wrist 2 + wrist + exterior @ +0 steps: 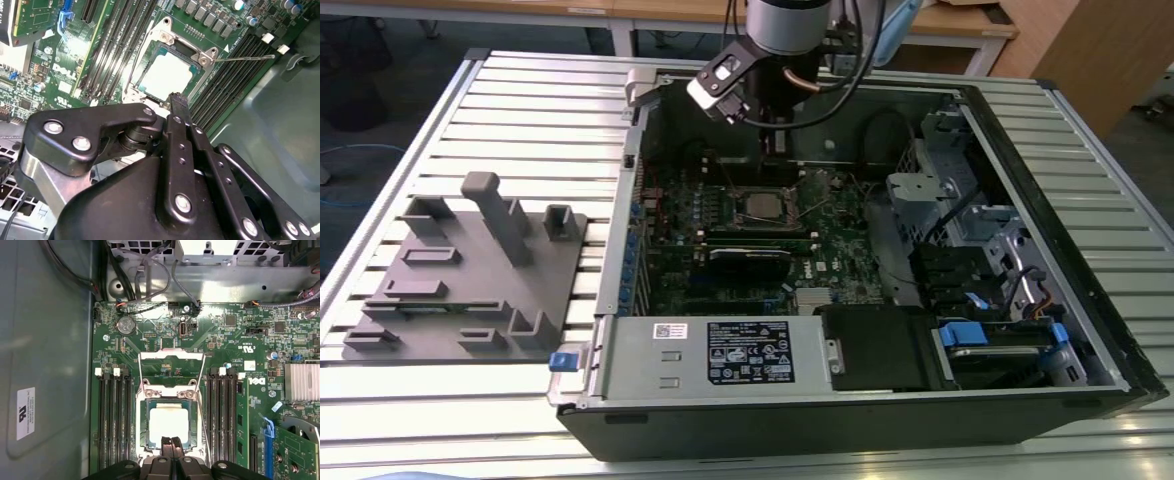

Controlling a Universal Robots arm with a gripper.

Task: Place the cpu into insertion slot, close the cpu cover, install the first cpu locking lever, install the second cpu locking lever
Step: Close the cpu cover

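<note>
The cpu (169,426), a pale square chip, lies in the insertion slot (141,440) on the green motherboard; it is also seen from the other side (166,75). The cpu cover (171,354), a thin silvery frame, stands tilted up from the slot's far edge, with the board showing through its window. A thin wire locking lever (245,57) sticks out sideways from one slot corner. My gripper (171,441) is shut, its two black fingers pressed together with nothing between them. Its tips (178,99) sit at the cpu's near edge. In the exterior view the gripper (774,152) hangs inside the open computer case just behind the slot (766,206).
Long black memory slots (112,415) flank the socket on both sides. A finned heatsink (302,382) and blue-clipped card slots sit further along the board. The power supply with its label sticker (747,350) fills the case front. A grey fixture block (467,270) stands on the slatted table.
</note>
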